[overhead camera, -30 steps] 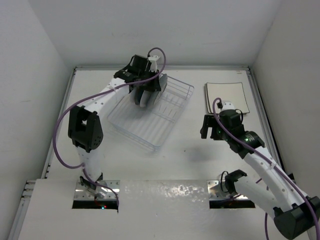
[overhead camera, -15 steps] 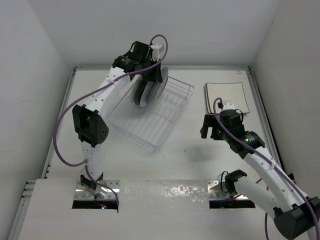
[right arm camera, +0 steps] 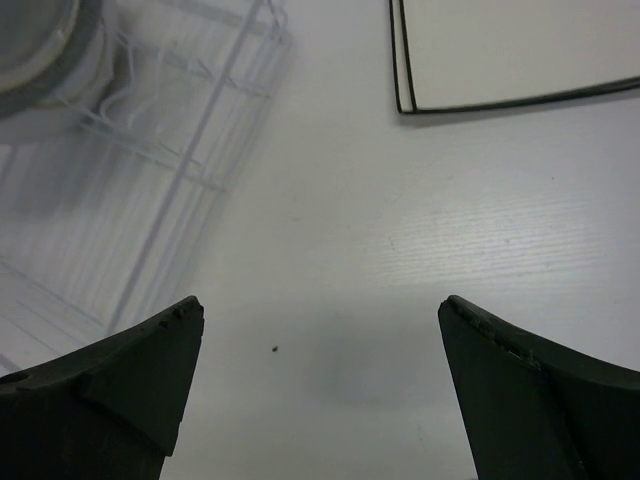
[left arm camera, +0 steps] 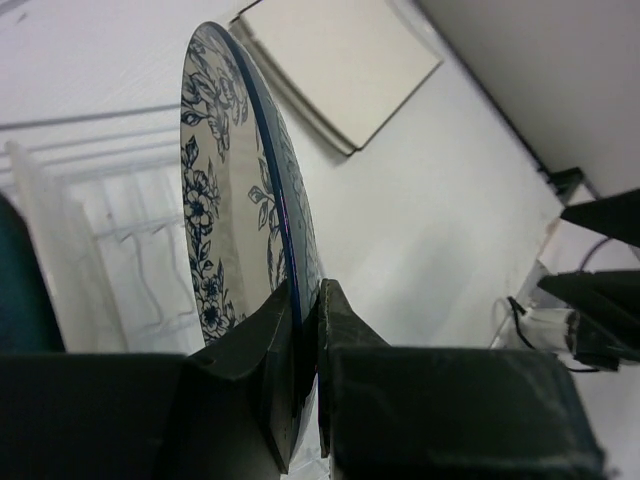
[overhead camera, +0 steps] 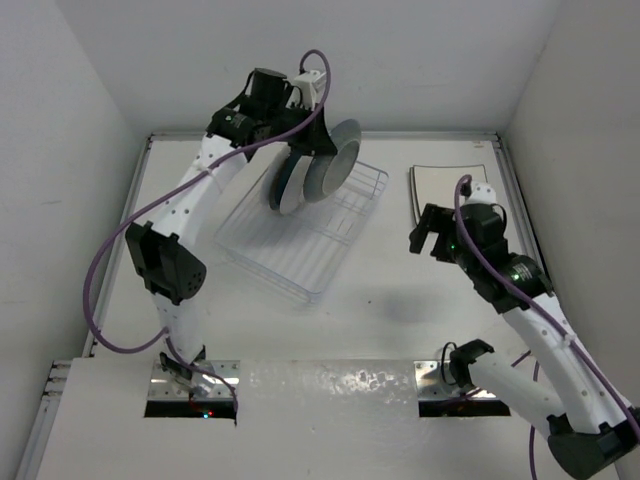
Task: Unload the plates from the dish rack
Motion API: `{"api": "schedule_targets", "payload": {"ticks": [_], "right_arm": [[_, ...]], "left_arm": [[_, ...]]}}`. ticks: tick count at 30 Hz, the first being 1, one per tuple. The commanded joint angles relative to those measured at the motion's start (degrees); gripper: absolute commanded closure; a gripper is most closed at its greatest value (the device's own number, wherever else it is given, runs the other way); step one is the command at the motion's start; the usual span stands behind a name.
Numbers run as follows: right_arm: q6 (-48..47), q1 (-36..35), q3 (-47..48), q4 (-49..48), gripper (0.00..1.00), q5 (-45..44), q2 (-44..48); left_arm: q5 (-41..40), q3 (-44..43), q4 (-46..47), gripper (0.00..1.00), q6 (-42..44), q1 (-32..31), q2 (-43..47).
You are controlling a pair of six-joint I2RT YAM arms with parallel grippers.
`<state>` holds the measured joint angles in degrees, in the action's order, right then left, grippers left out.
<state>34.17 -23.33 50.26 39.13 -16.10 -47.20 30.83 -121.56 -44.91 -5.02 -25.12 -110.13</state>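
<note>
The left hand (left arm camera: 305, 305) is clamped on the upper rim of the round white plate with the blue floral pattern (left arm camera: 215, 200). It holds the plate on edge, and in the top view the plate looks raised above the far end of the rectangular white wire dish rack (overhead camera: 300, 245). A second round plate, a white one, stands in the prongs just beside it, and one with a dark teal face beyond that. The two square cream plates with thin dark rims (overhead camera: 452, 192) lie stacked on the white desk (overhead camera: 385, 295), right of the rack and well apart from it. The right hand (right arm camera: 320, 310) hangs between rack and stack with its fingers spread wide, holding nothing.

The weak point, as I judge it, is the grip — only a narrow bite on a thin, glazed edge, with most of the plate's weight hanging below and beyond the fingers. A quick swing toward the stack could make the plate pivot or slide out. A low path could also clip the next plate or a rack wire — and the right arm stands close to the likely landing spot.
</note>
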Motion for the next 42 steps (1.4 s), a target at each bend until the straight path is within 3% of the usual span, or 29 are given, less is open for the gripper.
{"api": "schedule_targets", "payload": {"ticks": [1,6,11,14,17,18,19,20,21,22,24,26,32,36,42], "right_arm": [[3.4,0.3,5.9,1.6,0.02,-4.8,1.4],[4.7,0.3,12.8,4.2,0.01,-7.6,-0.5],[5.9,0.2,20.7,6.2,0.01,-8.3,-2.9],[6.8,0.3,23.9,7.4,0.01,-8.3,-2.7],[7.0,0.2,25.4,8.8,0.01,-9.2,-1.8],[6.8,0.3,25.7,9.3,0.01,-9.4,-1.7],[6.6,0.2,25.8,9.9,0.01,-9.2,-1.4],[6.6,0.2,25.6,10.2,0.01,-9.0,-1.3],[6.6,0.3,25.4,10.2,0.01,-8.3,-1.1],[6.3,0.3,25.0,9.4,0.01,-5.7,-1.0],[5.8,0.2,25.6,8.7,0.01,-1.7,-1.5],[5.2,0.2,28.0,8.3,0.01,4.9,-3.4],[5.8,0.3,29.6,5.6,0.01,15.7,-4.9],[5.6,0.3,24.1,3.9,0.03,21.5,-6.8],[2.7,0.2,16.4,-2.3,0.07,29.2,-9.3]], "left_arm": [[9.5,-1.2,14.8,1.0,-0.9,-1.7,8.2],[10.3,-1.0,20.2,1.0,-1.5,-2.9,10.8],[-4.8,1.4,20.5,1.0,9.1,-5.2,16.2],[-14.3,7.5,23.2,1.0,17.4,-8.6,21.9],[-27.9,15.7,27.1,1.0,28.5,-17.0,28.3],[-37.5,18.8,28.1,1.0,31.8,-19.9,30.5],[-42.2,20.6,29.2,1.0,38.0,-23.0,31.6],[-47.6,23.2,30.7,1.0,41.0,-29.5,32.9],[-57.0,29.0,34.7,1.0,44.2,-32.6,35.1],[-61.5,31.9,37.0,1.0,50.7,-38.5,35.9],[-74.8,41.8,45.8,1.0,58.0,-43.5,37.4],[-82.0,51.1,55.2,1.0,67.0,-48.3,38.7],[-88.1,62.0,60.1,1.0,72.0,-57.2,39.5],[-91.1,66.1,68.7,1.0,77.4,-61.4,38.4],[-91.1,69.1,73.7,1.0,79.0,-65.0,37.4]]}}
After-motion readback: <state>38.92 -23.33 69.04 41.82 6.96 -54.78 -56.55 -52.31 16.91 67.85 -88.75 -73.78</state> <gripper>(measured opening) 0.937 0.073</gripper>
